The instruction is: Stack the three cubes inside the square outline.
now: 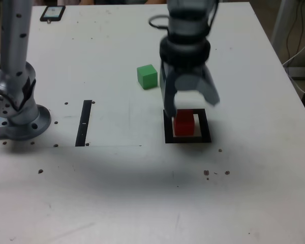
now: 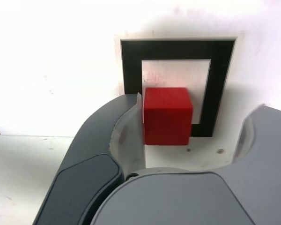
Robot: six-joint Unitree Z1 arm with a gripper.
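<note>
A red cube (image 1: 184,125) is sitting inside the black square outline (image 1: 205,127) on a pale counter (image 1: 112,198), nearer the exterior view's right side of the frame. A green cube (image 1: 148,77) is lying outside, beyond the outline and toward the exterior view's left. No stacked pair is showing, so the job is probably only beginning: the red cube is likely serving as the base, and two cubes are remaining to be placed.

The gripper (image 1: 192,108) is hovering over the outline, its fingers (image 2: 91,136) standing wide apart and gripping nothing; one is appearing very close to the red cube, but whether they are touching is staying unclear. The yellow cube is not showing in either view. In the exterior view, the arm (image 1: 185,46) is blurring and hiding part of the counter behind it.
</note>
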